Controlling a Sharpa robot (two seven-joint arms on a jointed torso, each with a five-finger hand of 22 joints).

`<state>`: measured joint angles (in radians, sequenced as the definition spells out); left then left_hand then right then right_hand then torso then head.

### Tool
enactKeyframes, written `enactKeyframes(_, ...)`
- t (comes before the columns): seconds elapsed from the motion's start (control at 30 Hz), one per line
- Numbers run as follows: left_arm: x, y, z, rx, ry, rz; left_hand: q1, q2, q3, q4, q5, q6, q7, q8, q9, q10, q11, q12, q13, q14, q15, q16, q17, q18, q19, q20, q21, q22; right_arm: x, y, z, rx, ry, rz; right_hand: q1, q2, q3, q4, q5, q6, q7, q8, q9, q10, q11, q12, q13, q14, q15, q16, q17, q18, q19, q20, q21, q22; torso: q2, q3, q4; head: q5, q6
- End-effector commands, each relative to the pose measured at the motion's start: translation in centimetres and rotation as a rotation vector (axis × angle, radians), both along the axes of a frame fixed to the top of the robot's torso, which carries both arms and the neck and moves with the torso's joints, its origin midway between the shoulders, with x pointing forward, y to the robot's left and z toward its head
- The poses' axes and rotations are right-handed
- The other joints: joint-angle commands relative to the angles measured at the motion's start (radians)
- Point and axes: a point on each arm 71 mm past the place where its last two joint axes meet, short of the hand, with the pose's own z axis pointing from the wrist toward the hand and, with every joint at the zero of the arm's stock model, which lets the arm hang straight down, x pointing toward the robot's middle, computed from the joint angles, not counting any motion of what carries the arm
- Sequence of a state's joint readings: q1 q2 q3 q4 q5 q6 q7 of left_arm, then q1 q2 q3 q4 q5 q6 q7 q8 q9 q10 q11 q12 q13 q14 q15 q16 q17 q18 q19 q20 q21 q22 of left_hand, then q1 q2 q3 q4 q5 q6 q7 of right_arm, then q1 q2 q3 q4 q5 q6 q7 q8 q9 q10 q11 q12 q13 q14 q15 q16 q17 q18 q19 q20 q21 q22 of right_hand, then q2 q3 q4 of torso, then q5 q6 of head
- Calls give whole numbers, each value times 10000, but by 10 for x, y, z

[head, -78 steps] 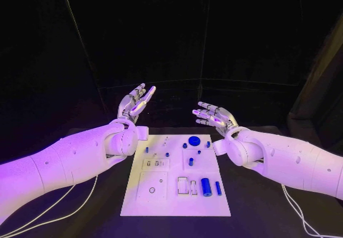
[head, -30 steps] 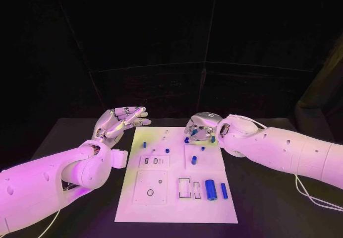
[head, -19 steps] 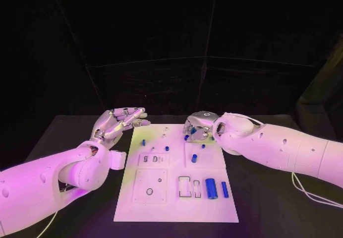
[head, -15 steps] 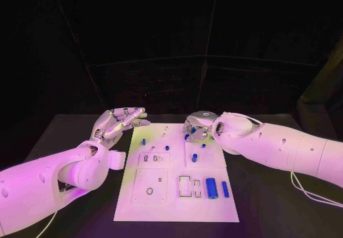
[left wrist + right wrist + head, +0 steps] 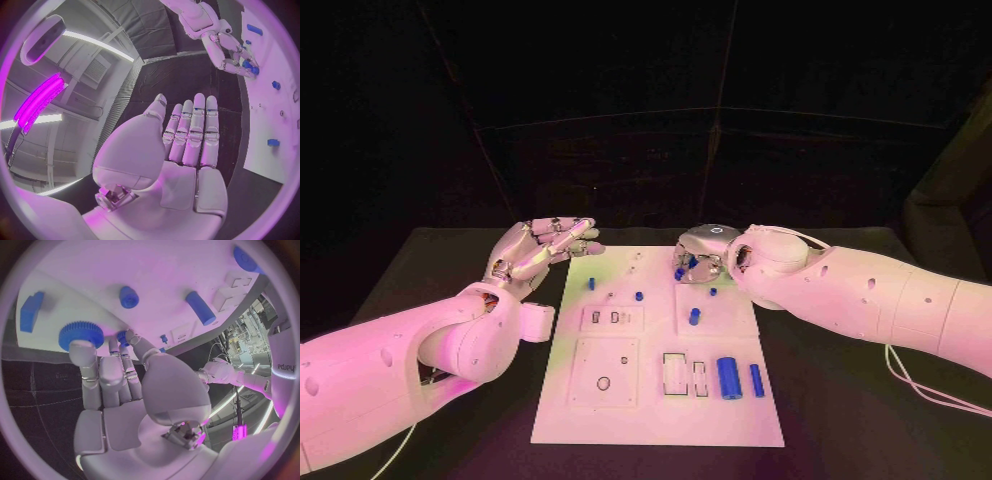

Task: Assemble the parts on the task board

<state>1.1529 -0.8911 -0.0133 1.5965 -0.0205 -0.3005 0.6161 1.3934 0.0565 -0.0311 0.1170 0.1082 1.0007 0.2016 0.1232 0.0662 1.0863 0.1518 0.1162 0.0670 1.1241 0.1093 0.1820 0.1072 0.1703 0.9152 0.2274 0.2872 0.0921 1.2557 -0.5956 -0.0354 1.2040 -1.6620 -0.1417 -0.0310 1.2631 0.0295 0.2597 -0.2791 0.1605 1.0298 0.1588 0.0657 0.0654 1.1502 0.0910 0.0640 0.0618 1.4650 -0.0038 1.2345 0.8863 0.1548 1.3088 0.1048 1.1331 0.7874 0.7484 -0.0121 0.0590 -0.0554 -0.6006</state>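
Note:
The white task board (image 5: 661,420) lies in the middle of the black table. My right hand (image 5: 701,255) bends down over its far end. In the right wrist view one fingertip (image 5: 82,348) touches the rim of the blue gear (image 5: 81,333), which lies flat on the board (image 5: 156,270). A small blue peg (image 5: 120,335) sits beside the thumb; whether the hand grips either piece is hidden. My left hand (image 5: 540,246) hovers beyond the board's far left corner, palm sideways, fingers straight, holding nothing (image 5: 187,145).
Loose blue parts lie on the board: a thick cylinder (image 5: 728,377) and a slim one (image 5: 756,380) near the right edge, a peg (image 5: 692,316) mid-board, and small pieces (image 5: 638,296) farther back. Rectangular slots (image 5: 674,373) and a round hole (image 5: 603,382) mark its near half.
Since 2.6 s ago my right hand turned over and came down onto the gear, and the left hand shifted at about the same height. Over the last half second both are nearly still.

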Motion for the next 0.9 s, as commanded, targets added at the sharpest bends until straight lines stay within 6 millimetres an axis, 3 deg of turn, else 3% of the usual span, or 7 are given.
enactKeyframes(0.03, 0, -1, 1, -23, -30, -195, 50, -6, 4, -43, -68, 28, 47, -59, -14, 22, 20, -23, -12, 21, 36, -45, 5, 143, 58, -4, -16, -9, 1, 1, 0, -228, 127, -75, -56, 49, 150, -1, -67, 74, 28, 9, 19, -4, 26, -3, 19, 200, 44, 78, 39, -220, 114, -16, 128, 151, 28, 13, 13, 18, -3)
enactKeyframes(0.33, 0, 1, 0, 8, 14, -176, 36, -4, -2, -44, -79, 26, 52, -77, -14, 19, 26, -47, -12, 16, 42, -67, 4, 142, 58, 1, -33, -23, -1, 4, 4, 412, -157, 137, -134, 189, 796, 143, -76, 682, -85, 147, 76, 731, -135, 125, 84, 152, -71, 275, 66, -422, 570, -114, 1054, 1511, 57, 32, -6, 33, -1)
enactKeyframes(0.47, 0, 2, 0, 25, 30, -157, 34, -5, -3, -47, -82, 24, 54, -85, -14, 17, 28, -56, -12, 14, 44, -76, 3, 142, 57, 3, -39, -28, -2, 5, 8, 951, -312, 118, -401, 161, 939, 407, 268, 898, -172, 173, 93, 963, -217, 114, 99, 153, -127, 380, 139, -441, 592, -168, 1194, 1675, 59, 34, -4, 37, 4)
enactKeyframes(0.67, 0, 4, 0, 6, 76, -60, 35, -6, -3, -51, -85, 24, 56, -88, -14, 16, 29, -61, -12, 13, 45, -80, 3, 142, 57, 4, -43, -31, 2, 7, 19, 1691, -753, -199, -478, 67, 1084, 553, 134, 1027, -228, 164, 104, 1116, -275, 77, 105, 146, -175, 449, 158, -456, 592, -223, 1291, 1788, 69, 17, 12, 15, 77)
enactKeyframes(0.9, 0, 3, 0, -94, 129, -70, 41, -26, -12, -75, -101, 20, 68, -112, -14, 15, 37, -89, -12, 14, 50, -105, 3, 143, 63, 8, -61, -48, 13, 15, 29, 2046, -1141, -633, -538, -38, 1168, 670, -22, 1083, -245, 135, 106, 1155, -286, 28, 95, 143, -184, 501, 180, -466, 582, -228, 1346, 1849, 94, 35, 58, -25, 102)
